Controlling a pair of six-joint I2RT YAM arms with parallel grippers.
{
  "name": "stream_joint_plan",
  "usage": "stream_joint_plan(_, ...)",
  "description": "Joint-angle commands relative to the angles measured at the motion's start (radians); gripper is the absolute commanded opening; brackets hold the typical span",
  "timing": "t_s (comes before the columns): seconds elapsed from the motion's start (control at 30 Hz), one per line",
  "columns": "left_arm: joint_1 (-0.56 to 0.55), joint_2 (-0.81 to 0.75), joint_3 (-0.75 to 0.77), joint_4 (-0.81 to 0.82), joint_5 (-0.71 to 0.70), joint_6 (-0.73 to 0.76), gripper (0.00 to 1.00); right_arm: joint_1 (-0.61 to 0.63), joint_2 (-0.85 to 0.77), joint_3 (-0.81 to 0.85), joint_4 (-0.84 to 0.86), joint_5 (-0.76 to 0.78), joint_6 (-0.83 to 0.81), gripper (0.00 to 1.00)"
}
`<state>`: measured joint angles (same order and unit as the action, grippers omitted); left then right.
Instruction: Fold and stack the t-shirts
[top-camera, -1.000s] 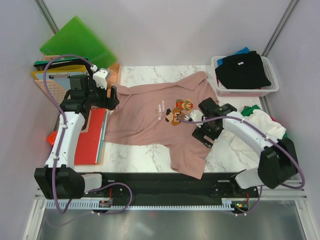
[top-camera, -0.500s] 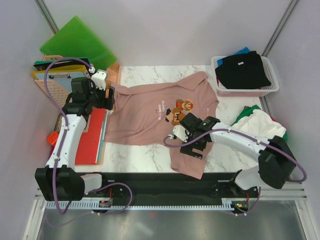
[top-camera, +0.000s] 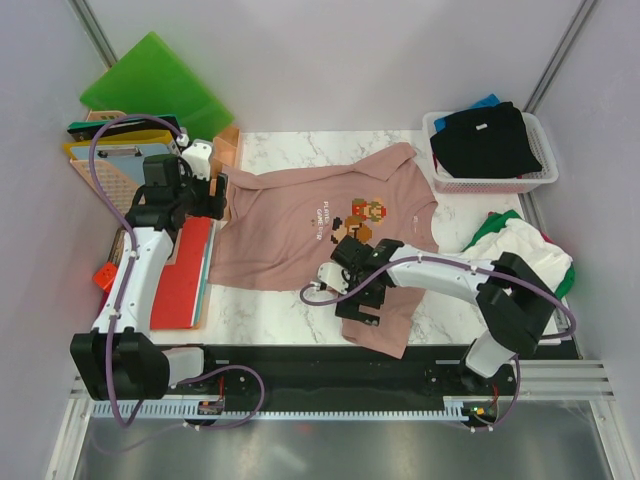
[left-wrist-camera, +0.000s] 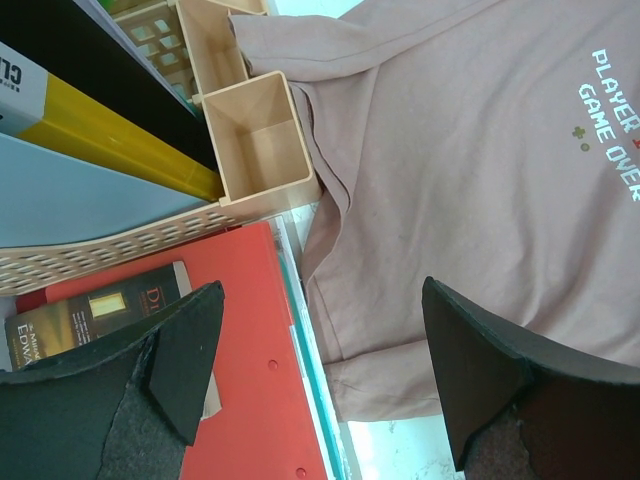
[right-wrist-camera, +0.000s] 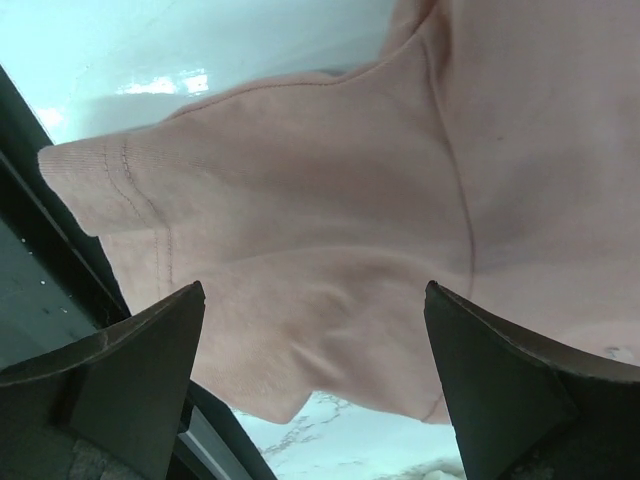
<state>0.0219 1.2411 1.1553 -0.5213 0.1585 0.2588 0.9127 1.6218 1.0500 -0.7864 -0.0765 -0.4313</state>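
Marble table (top-camera: 265, 312): L jaws, R jaws wide open, empty, at pink tee (top-camera: 280, 222)

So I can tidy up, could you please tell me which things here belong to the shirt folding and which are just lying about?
Job: pink t-shirt, black t-shirt, blue t-shirt, white t-shirt, green t-shirt.
Lying about: green folder, red folder, beige organiser, book.

left arm (top-camera: 125, 285) and right arm (top-camera: 440, 268): white links, black joints and bases, purple cables (top-camera: 91, 155); left end effector (left-wrist-camera: 320, 370) and right end effector (right-wrist-camera: 315, 380) have dark wedge-shaped fingers (left-wrist-camera: 470, 370).
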Motion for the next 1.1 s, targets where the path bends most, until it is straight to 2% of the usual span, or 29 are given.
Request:
stream_joint_plan(0.0, 0.004, 0.018, 0.015, 0.029, -0.005, 0.016, 0.87, 0.000, 0.038, -0.025, -0.008, -0.051, 0.000, 0.98)
stream_joint_plan(0.3, 0.006, 0.017, 0.027, 0.018, -0.002, 0.013, 0.87, -0.001, 0.135, -0.079, -0.008, -0.020, -0.018, 0.98)
stream_joint_plan(0.43, 0.004, -0.005, 0.026, 0.017, -0.022, 0.030, 0.87, -0.005, 0.078, -0.101, -0.042, 0.010, -0.049, 0.98)
stream_joint_plan(0.57, 0.004, 0.009, 0.032, 0.017, -0.022, 0.030, 0.87, -0.005, 0.059, -0.053, -0.177, 0.020, -0.095, 0.98)
stream_joint_plan(0.67, 0.004, 0.024, 0.041, 0.015, -0.005, 0.014, 0.87, -0.006, 0.053, -0.083, -0.215, 0.064, -0.125, 0.98)
stream_joint_plan(0.87, 0.003, 0.035, 0.029, 0.020, 0.009, 0.011, 0.87, -0.008, -0.005, -0.197, -0.223, 0.124, -0.142, 0.98)
stream_joint_plan(1.07, 0.004, 0.034, 0.017, 0.026, 0.016, 0.010, 0.87, -0.023, -0.057, -0.208, -0.251, 0.159, -0.152, 0.98)
